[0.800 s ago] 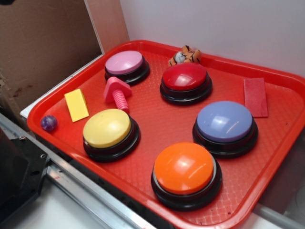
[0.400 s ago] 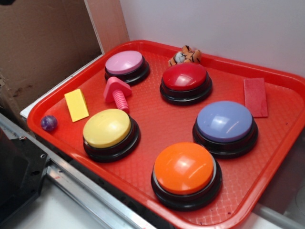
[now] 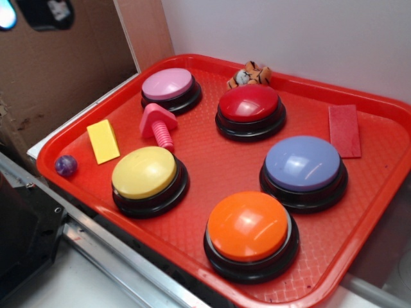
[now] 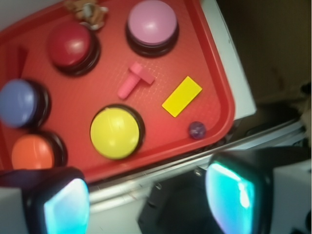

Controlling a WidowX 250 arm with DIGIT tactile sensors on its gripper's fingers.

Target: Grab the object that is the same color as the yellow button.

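1. The yellow wedge block (image 3: 103,141) lies flat on the red tray (image 3: 212,160), near the tray's left rim. In the exterior view its long axis runs from upper left to lower right; in the wrist view (image 4: 182,96) it lies on a diagonal, one short end toward the pink button and the other toward the yellow button. It bears no label or writing.
2. The yellow button (image 3: 145,173), a dome on a black round base, sits just beside the block, on the side toward the tray's near edge, with a strip of bare tray between them.
3. A pink plastic bolt (image 3: 158,126) lies beside the block on its inner side, apart from it.
4. A small purple ball (image 3: 65,165) rests by the tray's corner, near the block's lower end.
5. Farther from the block stand the pink button (image 3: 168,86), the red button (image 3: 250,106), the blue button (image 3: 303,165) and the orange button (image 3: 248,228); a tiger toy (image 3: 250,75) and a flat red rectangle (image 3: 345,130) lie along the far side.
6. No readable writing shows on any of them.
7. The hand (image 4: 146,195) hangs above and outside the tray's near edge, well apart from the block, its two fingers spread wide and grasping nothing.
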